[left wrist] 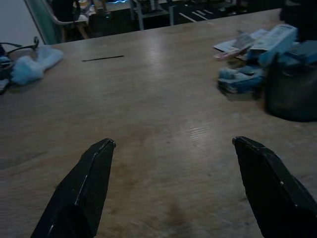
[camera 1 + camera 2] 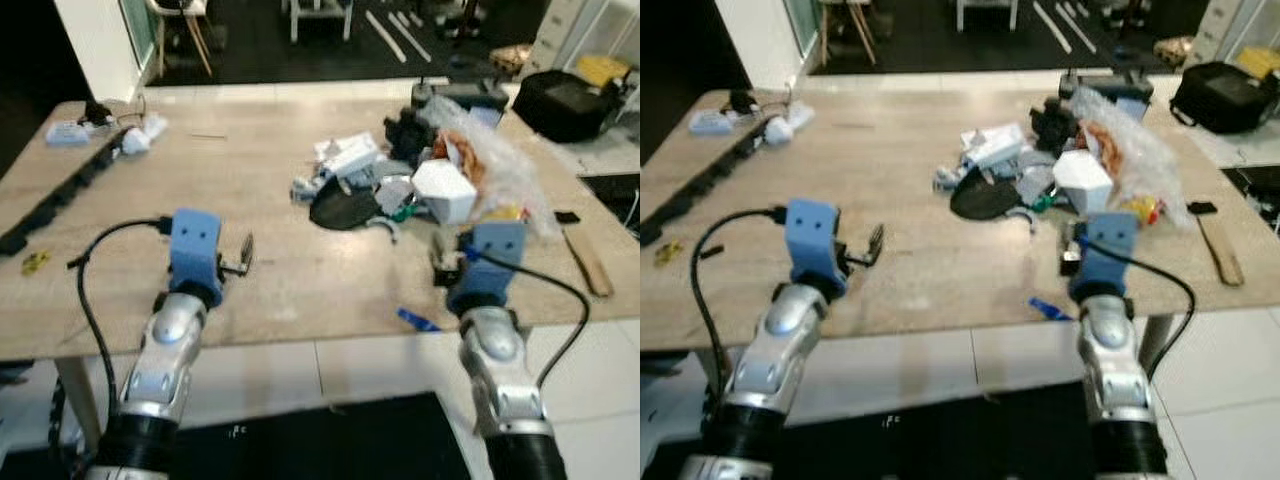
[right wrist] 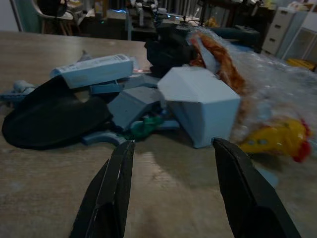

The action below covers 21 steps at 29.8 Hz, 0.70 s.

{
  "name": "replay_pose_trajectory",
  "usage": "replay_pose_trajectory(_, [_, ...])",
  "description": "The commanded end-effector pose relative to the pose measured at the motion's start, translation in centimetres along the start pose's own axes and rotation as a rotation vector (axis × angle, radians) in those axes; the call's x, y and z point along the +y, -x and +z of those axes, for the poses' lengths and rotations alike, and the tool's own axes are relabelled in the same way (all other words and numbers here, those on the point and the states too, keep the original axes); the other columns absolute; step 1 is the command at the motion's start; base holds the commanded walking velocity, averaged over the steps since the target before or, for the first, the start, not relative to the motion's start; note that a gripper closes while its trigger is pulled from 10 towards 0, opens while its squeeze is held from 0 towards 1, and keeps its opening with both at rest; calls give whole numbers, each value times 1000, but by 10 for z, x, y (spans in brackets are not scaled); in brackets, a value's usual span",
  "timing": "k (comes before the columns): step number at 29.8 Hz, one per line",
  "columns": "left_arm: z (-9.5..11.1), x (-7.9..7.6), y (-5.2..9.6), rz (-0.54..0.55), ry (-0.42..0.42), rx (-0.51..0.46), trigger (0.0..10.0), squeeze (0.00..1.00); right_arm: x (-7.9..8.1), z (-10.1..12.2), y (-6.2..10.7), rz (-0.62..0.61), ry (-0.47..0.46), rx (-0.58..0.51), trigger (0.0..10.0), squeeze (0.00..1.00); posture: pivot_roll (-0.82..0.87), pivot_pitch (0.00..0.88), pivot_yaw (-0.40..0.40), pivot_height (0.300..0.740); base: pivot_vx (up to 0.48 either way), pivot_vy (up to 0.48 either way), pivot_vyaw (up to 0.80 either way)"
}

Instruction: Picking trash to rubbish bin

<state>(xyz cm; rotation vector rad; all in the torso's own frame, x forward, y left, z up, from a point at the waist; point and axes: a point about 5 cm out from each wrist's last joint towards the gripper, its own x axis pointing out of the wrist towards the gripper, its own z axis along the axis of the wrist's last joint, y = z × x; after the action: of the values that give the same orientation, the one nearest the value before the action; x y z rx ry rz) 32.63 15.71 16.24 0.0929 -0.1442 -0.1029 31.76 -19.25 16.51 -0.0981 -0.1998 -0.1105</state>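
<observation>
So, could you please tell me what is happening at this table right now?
The robot stands at a wooden table with both arms held over its near edge. The right gripper is open, empty and aimed at the trash pile, nearest a crumpled white carton and a clear plastic bag. The left gripper is open over bare tabletop. Nothing is picked up yet.
</observation>
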Motion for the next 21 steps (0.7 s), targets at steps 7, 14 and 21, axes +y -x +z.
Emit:
replay_pose_trajectory(7, [-5,-2,3,-18,-11,26,10000,0,-6,-15,1,-7,-12,84,10000,0,-72,115,16,740,290,0,0])
replay_pose_trajectory(14, [-5,-1,4,-14,-12,24,10000,0,-8,-20,0,7,-8,109,10000,27,-71,118,15,740,290,0,0])
replay_pose_trajectory(21, [-5,-1,4,-20,-13,26,10000,0,-6,-23,0,27,-23,124,10000,376,-69,115,19,740,290,0,0])
